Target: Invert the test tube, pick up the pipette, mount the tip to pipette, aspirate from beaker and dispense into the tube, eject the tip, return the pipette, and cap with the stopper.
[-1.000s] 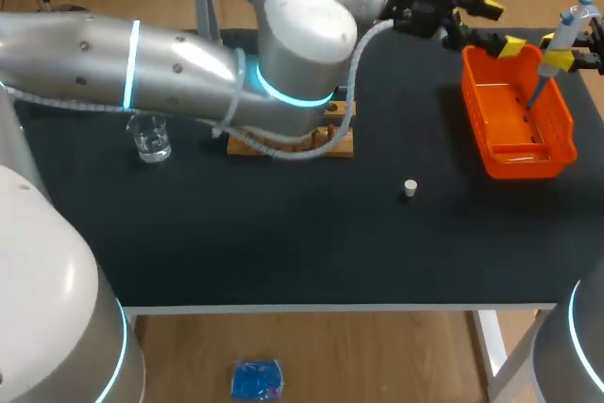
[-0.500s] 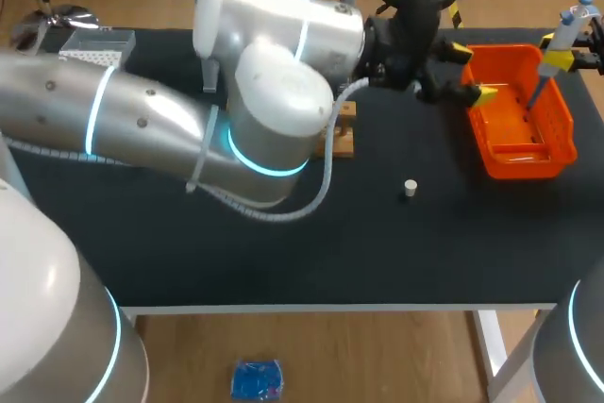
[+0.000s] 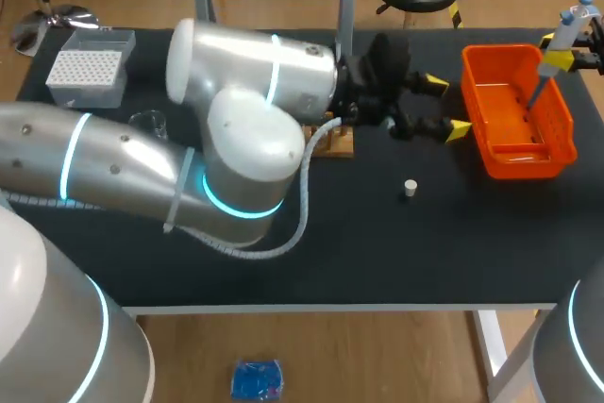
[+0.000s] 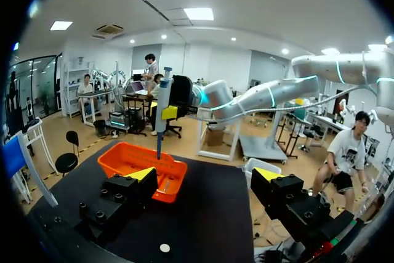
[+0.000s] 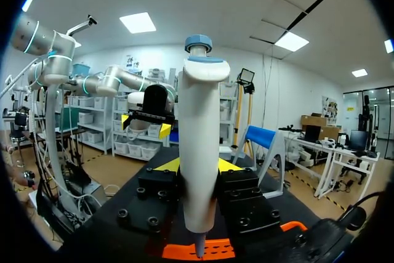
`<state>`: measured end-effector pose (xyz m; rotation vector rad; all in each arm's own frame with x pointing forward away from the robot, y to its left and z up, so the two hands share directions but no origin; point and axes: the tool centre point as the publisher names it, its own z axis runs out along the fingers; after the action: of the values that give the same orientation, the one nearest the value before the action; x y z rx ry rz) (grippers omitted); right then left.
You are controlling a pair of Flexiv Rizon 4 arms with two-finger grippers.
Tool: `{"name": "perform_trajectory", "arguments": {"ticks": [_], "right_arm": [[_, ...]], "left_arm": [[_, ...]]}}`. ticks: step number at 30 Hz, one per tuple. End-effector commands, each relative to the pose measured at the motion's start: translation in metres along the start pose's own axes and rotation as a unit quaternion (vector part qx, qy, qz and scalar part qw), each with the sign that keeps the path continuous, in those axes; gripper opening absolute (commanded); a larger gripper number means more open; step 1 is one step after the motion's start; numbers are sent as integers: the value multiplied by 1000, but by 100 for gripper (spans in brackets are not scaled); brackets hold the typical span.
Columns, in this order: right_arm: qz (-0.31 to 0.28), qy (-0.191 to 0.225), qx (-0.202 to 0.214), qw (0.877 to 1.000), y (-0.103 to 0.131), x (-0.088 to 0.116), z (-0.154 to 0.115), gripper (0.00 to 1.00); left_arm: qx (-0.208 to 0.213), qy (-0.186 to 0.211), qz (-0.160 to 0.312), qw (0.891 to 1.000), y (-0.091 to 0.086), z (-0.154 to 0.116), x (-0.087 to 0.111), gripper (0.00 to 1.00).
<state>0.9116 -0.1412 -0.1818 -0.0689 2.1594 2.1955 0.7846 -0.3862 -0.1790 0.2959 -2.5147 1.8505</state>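
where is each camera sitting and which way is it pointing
Head view: fixed above and behind the robot, looking down on the table; the left arm comes in from the left, right pincer at the far right.
Left wrist view: on the left wrist, facing past the open left pincer toward the orange basket.
Right wrist view: on the right wrist, facing along its pincer, shut on the pipette.
Shared: head and left wrist views both show the basket, pipette and white stopper.
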Motion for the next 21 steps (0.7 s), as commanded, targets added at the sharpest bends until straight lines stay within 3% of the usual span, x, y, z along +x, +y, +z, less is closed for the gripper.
{"name": "perform_trajectory", "arguments": {"ticks": [1, 19, 21], "right_arm": [[0, 0, 2, 1000, 1, 0, 0, 0], [0, 0, 2, 1000, 1, 0, 0, 0], [0, 0, 2, 1000, 1, 0, 0, 0]], "left_arm": [[123, -3, -17, 992, 8, -13, 8, 100], [123, -3, -17, 992, 8, -13, 8, 100], [122, -11, 0, 992, 6, -25, 6, 100]]}}
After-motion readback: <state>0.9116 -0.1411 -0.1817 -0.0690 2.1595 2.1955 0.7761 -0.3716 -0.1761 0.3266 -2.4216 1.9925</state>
